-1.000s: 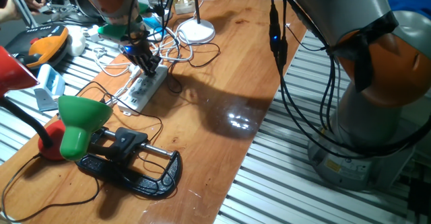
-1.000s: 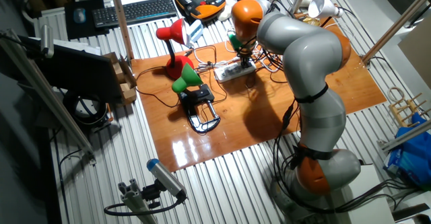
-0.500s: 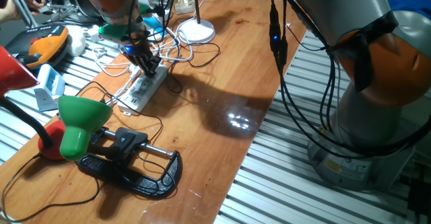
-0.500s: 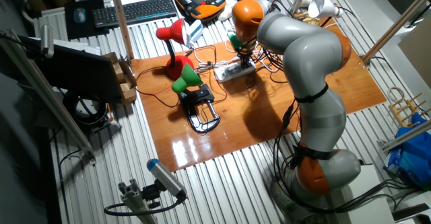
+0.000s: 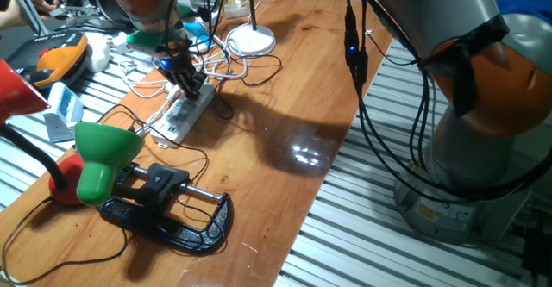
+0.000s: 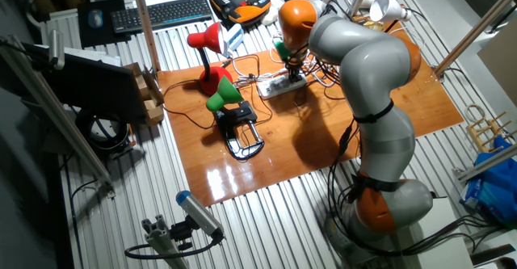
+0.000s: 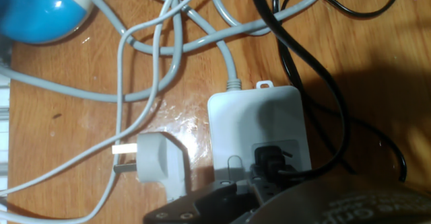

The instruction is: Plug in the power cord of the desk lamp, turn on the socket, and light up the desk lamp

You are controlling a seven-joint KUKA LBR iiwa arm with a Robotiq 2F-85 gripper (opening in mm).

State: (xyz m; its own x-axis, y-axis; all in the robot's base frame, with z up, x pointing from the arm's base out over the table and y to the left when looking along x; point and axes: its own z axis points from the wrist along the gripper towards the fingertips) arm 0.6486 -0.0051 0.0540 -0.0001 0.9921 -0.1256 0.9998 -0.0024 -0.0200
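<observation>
Looking from a second ago to now, nothing moves. The gripper [image 5: 191, 86] stays low over the end of the socket [image 5: 185, 115], and the lamps and cords lie just as they did. My guess is that the arm is pushing in the plug.

In the hand view, the power cord [image 7: 306, 96] runs down to a small black plug sitting in the socket's end outlet. The fingers are clenched on the plug.

Counting: one socket, one black cord at it, one loose white plug [image 7: 156, 159] beside it. There are three lamps: the desk lamp [image 5: 250, 39] behind the socket, a green lamp [image 5: 102, 156] and a red lamp [image 6: 206, 48].
</observation>
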